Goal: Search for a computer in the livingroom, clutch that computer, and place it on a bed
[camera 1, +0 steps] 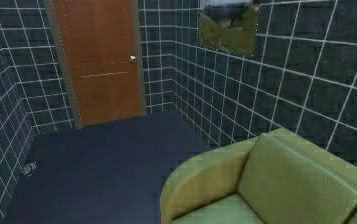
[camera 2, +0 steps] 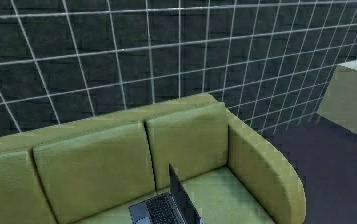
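Observation:
A dark laptop computer (camera 2: pixel 164 208) lies with its lid up on the seat of an olive-green sofa (camera 2: pixel 116 160), at the bottom edge of the arm side view just left of the middle. The sofa's back cushions run along the dark tiled wall behind it, and its rounded armrest (camera 2: pixel 271 170) stands to the laptop's right. One end of the same green sofa (camera 1: pixel 266 185) shows in the lower right corner of the forward view.
A brown wooden door (camera 1: pixel 99 60) stands shut in the far tiled wall ahead, with dark blue floor (camera 1: pixel 106 165) in front of it. A framed picture (camera 1: pixel 229 27) hangs on the right wall. A small object (camera 1: pixel 28 168) lies on the floor at the left. A pale box-like piece of furniture (camera 2: pixel 351 95) stands right of the sofa.

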Motion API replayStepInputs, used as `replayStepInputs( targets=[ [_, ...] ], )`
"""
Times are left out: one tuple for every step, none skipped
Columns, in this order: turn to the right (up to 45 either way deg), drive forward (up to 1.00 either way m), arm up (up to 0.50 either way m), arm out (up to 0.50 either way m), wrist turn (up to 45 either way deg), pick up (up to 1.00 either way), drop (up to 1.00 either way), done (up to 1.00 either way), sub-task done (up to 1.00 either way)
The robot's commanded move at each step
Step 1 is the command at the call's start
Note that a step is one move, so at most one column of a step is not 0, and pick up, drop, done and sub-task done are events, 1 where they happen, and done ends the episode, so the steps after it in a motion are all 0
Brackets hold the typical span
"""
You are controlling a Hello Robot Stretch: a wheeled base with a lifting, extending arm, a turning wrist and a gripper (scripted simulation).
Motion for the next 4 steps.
replayStepInputs(
  targets=[
    [0.0,0.0,0.1,0.0,0.0,0.0,0.0,0.0,0.0],
    [0.0,0.0,0.5,0.0,0.0,0.0,0.0,0.0,0.0],
    [0.0,0.0,0.16,0.0,0.0,0.0,0.0,0.0,0.0],
    [0.0,0.0,0.0,0.0,-45.0,0.0,0.0,0.0,0.0]
  ],
)
